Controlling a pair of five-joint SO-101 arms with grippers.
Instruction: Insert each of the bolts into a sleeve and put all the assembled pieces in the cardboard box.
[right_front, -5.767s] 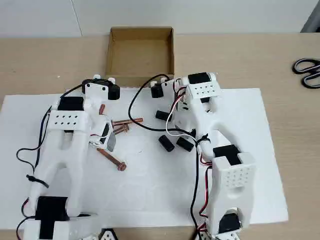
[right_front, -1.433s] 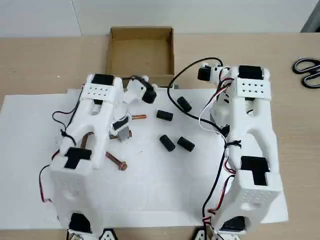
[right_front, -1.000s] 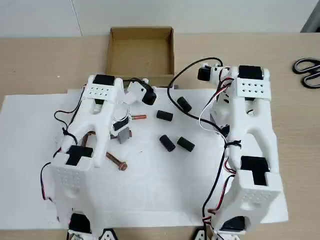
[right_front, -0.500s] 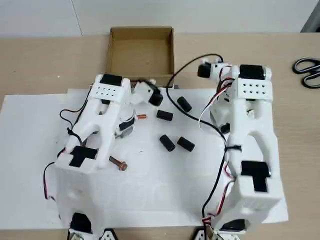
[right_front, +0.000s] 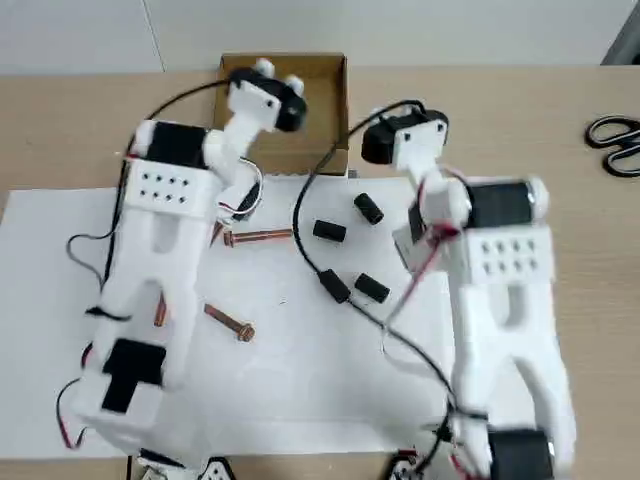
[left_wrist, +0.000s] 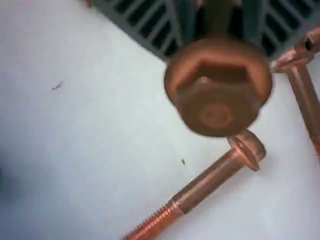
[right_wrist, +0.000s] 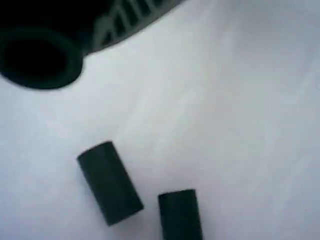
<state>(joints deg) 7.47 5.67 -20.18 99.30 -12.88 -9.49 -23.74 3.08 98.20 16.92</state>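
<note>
The held bolt (left_wrist: 218, 85) is raised over the white sheet (right_front: 300, 380), near its far edge and close to the cardboard box (right_front: 285, 110). There is bare sheet on one side of it. On the other side loose bolts crowd in: one lying bolt (left_wrist: 200, 192) has its head right under the held one, and a second bolt (left_wrist: 305, 95) lies at the side. The held bolt is copper-coloured, with a hex head on a round flange facing the camera. Its shank runs up between the dark ribbed left fingers (left_wrist: 145, 20), which are closed on it, one on each side.

Across the sheet, the held sleeve (right_wrist: 37, 57), a black tube with its open end toward the camera, sits gripped in the right fingers (right_wrist: 130, 22). Below it lie two loose sleeves (right_wrist: 110, 182) (right_wrist: 180, 215), near each other but apart, with open sheet beyond them. Scissors (right_front: 615, 130) lie at the right edge of the table (right_front: 520, 110), well apart.
</note>
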